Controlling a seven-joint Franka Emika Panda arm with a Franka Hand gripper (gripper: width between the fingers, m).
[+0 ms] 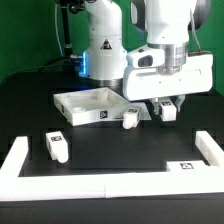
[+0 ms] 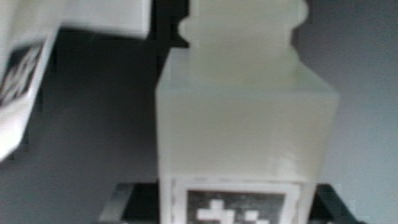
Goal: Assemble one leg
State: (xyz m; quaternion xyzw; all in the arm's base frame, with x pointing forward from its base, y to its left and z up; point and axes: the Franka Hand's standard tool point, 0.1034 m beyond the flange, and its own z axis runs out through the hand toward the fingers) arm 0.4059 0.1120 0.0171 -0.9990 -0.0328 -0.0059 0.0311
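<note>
My gripper (image 1: 168, 101) hangs at the exterior view's right and is shut on a leg (image 1: 169, 112), a stubby white peg held flat just above the black table. In the wrist view this leg (image 2: 240, 110) fills the picture. Its square tag (image 2: 231, 207) sits low between my dark fingers (image 2: 139, 200), and my gripper (image 2: 237, 205) is closed on both of its sides. A second leg (image 1: 130, 118) stands beside the white square panel (image 1: 90, 104). A third leg (image 1: 57, 146) lies apart at the exterior view's left.
The panel also shows at the edge of the wrist view (image 2: 25, 85). A low white frame (image 1: 16, 160) runs along the front and both sides of the table and carries a tag (image 1: 183, 166). The robot's base (image 1: 100, 45) stands behind the panel.
</note>
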